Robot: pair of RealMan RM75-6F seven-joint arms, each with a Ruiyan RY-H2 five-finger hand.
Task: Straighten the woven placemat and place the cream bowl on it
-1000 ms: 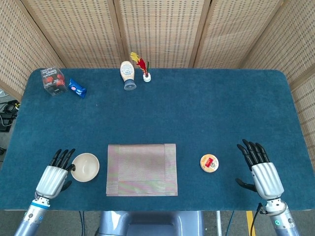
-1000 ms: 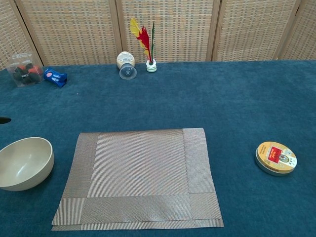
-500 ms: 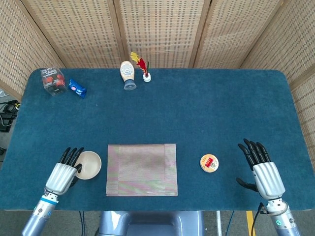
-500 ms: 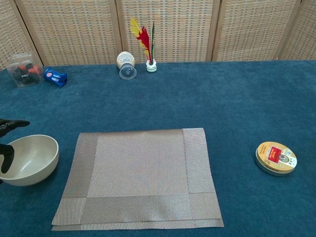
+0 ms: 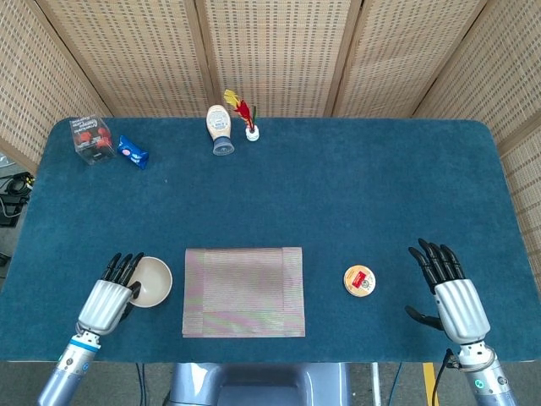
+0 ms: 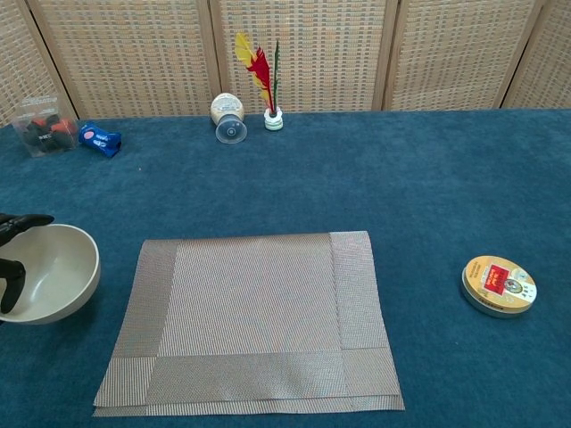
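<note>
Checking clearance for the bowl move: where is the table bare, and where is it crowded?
Bare: the woven placemat top, the cloth between placemat and round tin, and the wide middle. Crowded: far-left edge, with snack box, blue packet, bottle and feather holder.

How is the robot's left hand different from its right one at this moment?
The left hand is at the cream bowl, fingers on its rim; the right hand touches nothing, fingers spread, beside the round tin. The left hand shows in both views, the right only from above. Both have pale backs and black fingers.
</note>
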